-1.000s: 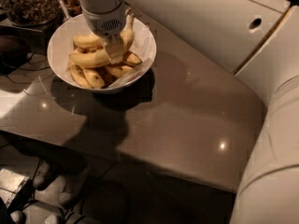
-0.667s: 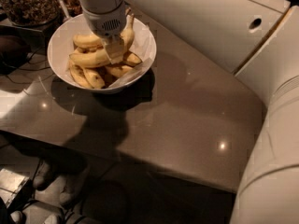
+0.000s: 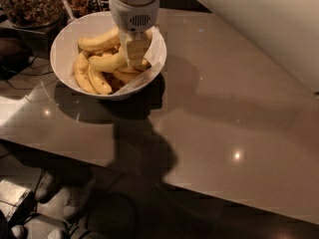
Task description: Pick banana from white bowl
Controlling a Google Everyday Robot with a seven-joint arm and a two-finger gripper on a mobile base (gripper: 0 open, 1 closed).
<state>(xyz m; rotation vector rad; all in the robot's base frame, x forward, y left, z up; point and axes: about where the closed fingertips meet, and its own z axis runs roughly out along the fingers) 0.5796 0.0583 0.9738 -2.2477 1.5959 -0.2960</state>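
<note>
Over 1 white bowl [image 3: 62, 44] of bananas [image 3: 99, 40] hangs 1 gripper [image 3: 135, 54].

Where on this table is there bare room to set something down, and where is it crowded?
Bare tabletop lies right of the white bowl and in front of it, to the near edge. Crowded: the far left corner, with bowl, granola jar and the gripper over the bananas.

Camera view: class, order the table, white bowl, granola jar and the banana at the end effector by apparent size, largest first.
1. Table.
2. White bowl.
3. Banana, at the end effector, low inside the bowl.
Granola jar: cut off by the frame edge, so left unranked.
</note>
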